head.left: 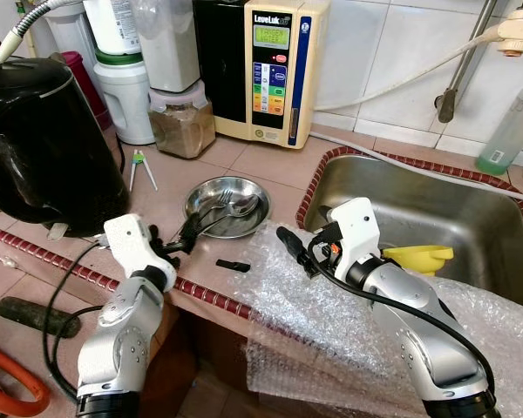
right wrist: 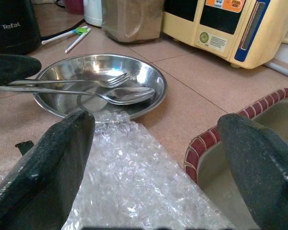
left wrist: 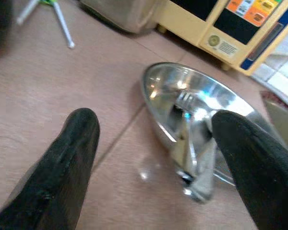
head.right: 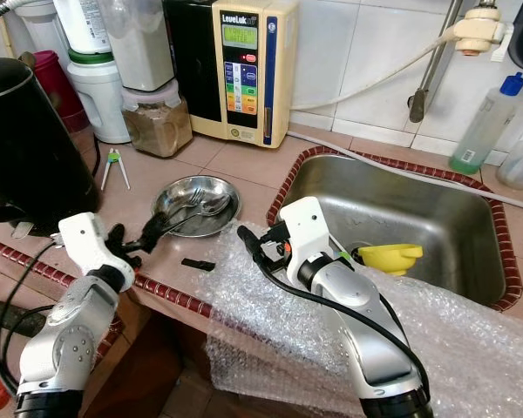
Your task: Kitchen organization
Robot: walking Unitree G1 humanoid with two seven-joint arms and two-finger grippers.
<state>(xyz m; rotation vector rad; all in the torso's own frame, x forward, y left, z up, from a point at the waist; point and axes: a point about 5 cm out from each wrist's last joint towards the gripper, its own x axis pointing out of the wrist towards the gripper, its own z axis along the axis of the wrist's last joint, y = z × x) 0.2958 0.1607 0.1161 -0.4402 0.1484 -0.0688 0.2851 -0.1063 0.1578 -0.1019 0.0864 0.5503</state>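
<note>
We look down on a tiled tabletop (head.left: 270,170) with a steel sink (head.left: 471,218) at the right of the frame. Near the centre sits a shallow steel dish (head.left: 228,206) holding a fork (right wrist: 86,81) and a spoon (right wrist: 110,93), their handles reaching over its rim toward the lower left.

The left end effector (head.left: 189,232) is at the lower left of centre, its two black fingers spread apart on either side of those handles at the dish's rim; we cannot tell whether they touch. The right end effector (head.left: 289,241), just right of centre, is also open and holds nothing, hovering above a sheet of bubble wrap (head.left: 331,322) that drapes over the tabletop's front edge.

A small black piece (head.left: 233,265) lies on the tabletop below the dish. A yellow object (head.left: 418,257) rests in the sink. At the upper left stand a black kettle (head.left: 44,148) and a jar of brown powder (head.left: 181,122); a cream appliance with coloured buttons (head.left: 275,70) stands at the top centre.
</note>
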